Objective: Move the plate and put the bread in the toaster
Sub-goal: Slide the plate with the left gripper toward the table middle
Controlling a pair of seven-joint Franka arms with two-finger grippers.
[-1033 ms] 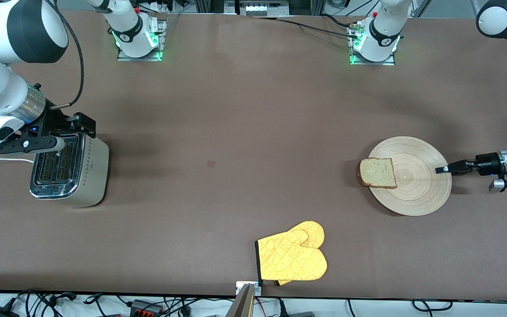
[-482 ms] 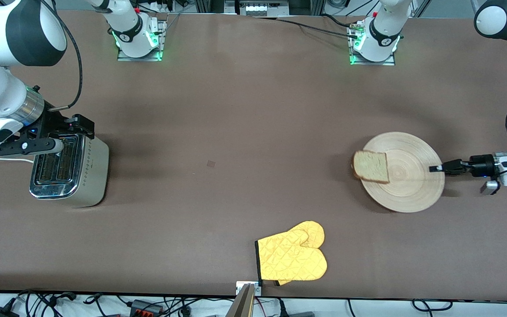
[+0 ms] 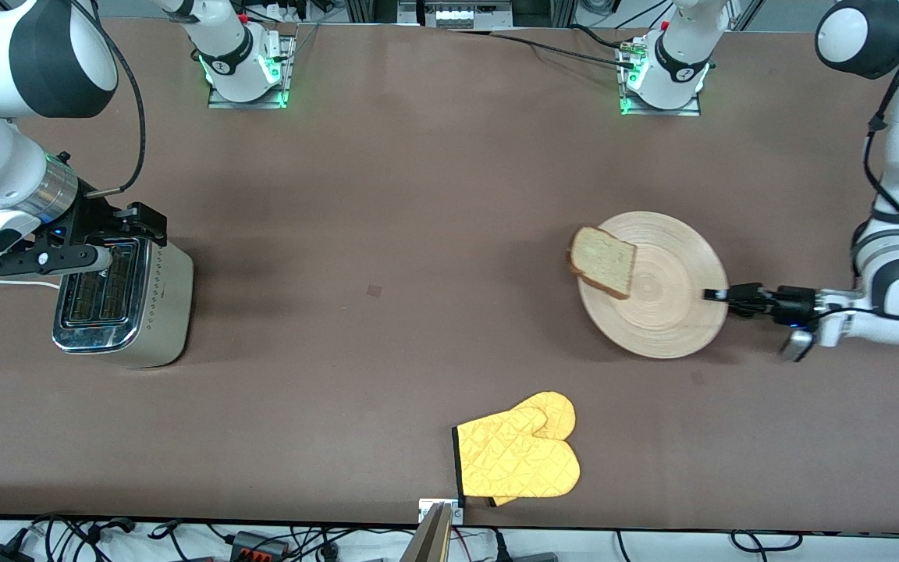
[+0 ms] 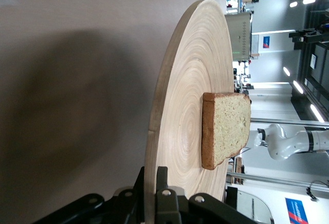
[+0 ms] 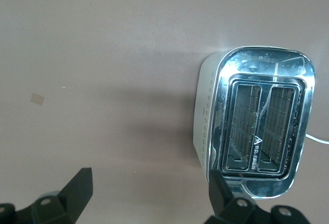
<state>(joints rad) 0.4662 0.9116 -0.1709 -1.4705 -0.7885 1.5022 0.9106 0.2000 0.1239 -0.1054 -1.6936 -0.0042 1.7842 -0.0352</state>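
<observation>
Only yellow oven mitt (image 3: 518, 458) nr table (image 3: 418, 195) edge.

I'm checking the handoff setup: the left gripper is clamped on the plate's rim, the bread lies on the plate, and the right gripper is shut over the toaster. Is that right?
One thing is wrong: the right gripper is open, not shut; the right wrist view shows its fingers spread wide over the toaster. The rest stands: the left gripper is clamped on the plate's rim, with the bread lying on the plate.

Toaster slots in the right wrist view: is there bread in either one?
No. Both slots of the toaster show only bare wire guides, and the bread lies on the plate.
</observation>
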